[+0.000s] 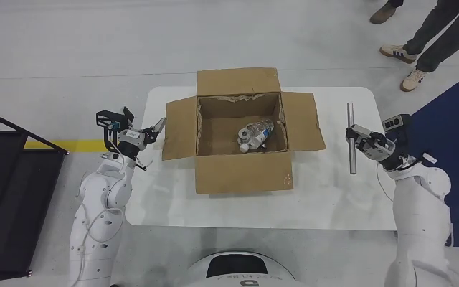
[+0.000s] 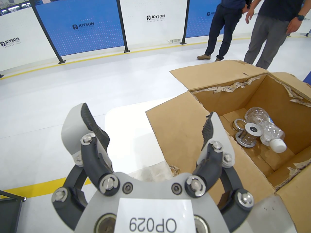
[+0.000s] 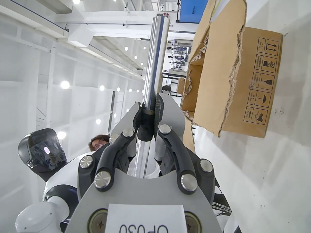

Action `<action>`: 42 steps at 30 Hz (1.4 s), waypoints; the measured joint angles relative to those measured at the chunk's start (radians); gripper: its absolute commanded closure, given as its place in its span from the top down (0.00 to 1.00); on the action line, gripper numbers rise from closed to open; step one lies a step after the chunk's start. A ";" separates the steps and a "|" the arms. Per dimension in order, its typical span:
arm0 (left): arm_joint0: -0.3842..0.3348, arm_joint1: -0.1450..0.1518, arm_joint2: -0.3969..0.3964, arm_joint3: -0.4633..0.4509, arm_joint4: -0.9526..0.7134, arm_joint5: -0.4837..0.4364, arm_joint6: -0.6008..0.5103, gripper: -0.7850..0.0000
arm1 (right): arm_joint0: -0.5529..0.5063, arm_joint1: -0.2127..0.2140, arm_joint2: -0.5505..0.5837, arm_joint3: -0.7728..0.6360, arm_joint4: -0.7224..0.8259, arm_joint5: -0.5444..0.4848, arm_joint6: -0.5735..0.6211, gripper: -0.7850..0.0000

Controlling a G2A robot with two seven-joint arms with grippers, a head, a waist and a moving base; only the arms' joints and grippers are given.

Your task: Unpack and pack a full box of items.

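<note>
An open cardboard box (image 1: pixel 244 173) (image 2: pixel 184 132) (image 3: pixel 252 81) stands mid-table with its flaps folded out. Inside lie a clear plastic bottle (image 1: pixel 258 133) (image 2: pixel 266 132) with a white cap and a metal spool-like part (image 1: pixel 246 135) (image 2: pixel 247 134). My left gripper (image 1: pixel 154 130) (image 2: pixel 148 127) hangs open and empty just outside the box's left flap. My right gripper (image 1: pixel 356 136) (image 3: pixel 148 112) is shut on a long silver metal bar (image 1: pixel 351 136) (image 3: pixel 154 61) to the right of the box, above the table near its right edge.
The white table (image 1: pixel 330 194) has bare room in front of the box and on both sides. A dark rack (image 1: pixel 21 194) stands on the floor to the left. People stand on the floor beyond the table's far right corner.
</note>
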 measured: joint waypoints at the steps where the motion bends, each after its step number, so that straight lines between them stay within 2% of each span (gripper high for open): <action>1: 0.000 0.000 0.000 0.000 0.000 0.000 0.000 1.00 | 0.000 0.000 0.000 0.000 0.000 0.000 0.000 0.00; 3: 0.000 0.000 0.000 0.000 0.000 0.000 0.000 1.00 | 0.002 -0.001 -0.007 -0.010 0.003 0.008 -0.003 0.00; 6: 0.000 0.000 0.000 0.000 0.000 0.000 0.000 1.00 | 0.015 -0.009 -0.069 -0.115 -0.019 0.034 -0.051 0.00; 11: 0.000 0.000 0.000 0.000 0.000 0.000 0.000 1.00 | 0.044 -0.037 -0.250 -0.295 -0.037 0.110 -0.196 0.00; 16: 0.000 0.000 0.000 0.000 0.000 0.000 0.000 1.00 | 0.106 -0.064 -0.411 -0.359 -0.045 0.168 -0.380 0.00; 19: 0.000 0.000 0.000 0.000 0.000 0.000 0.000 1.00 | 0.115 -0.076 -0.485 -0.379 -0.105 0.145 -0.497 0.00; 23: 0.000 0.000 0.000 0.000 0.000 0.000 0.000 1.00 | 0.139 -0.093 -0.570 -0.368 -0.153 0.123 -0.626 0.00; 28: 0.000 0.000 0.000 0.000 0.000 0.000 0.000 1.00 | 0.164 -0.118 -0.675 -0.326 -0.255 -0.006 -0.801 0.00; 31: 0.000 0.000 0.000 0.000 0.000 0.000 0.000 1.00 | 0.180 -0.133 -0.735 -0.279 -0.283 -0.082 -0.855 0.00; 36: 0.000 0.000 0.000 0.000 0.000 0.000 0.000 1.00 | 0.236 -0.154 -0.807 -0.171 -0.322 -0.114 -0.900 0.00; 42: 0.000 0.000 0.000 0.000 0.000 0.000 0.000 1.00 | 0.288 -0.180 -0.896 -0.069 -0.488 -0.137 -1.037 0.00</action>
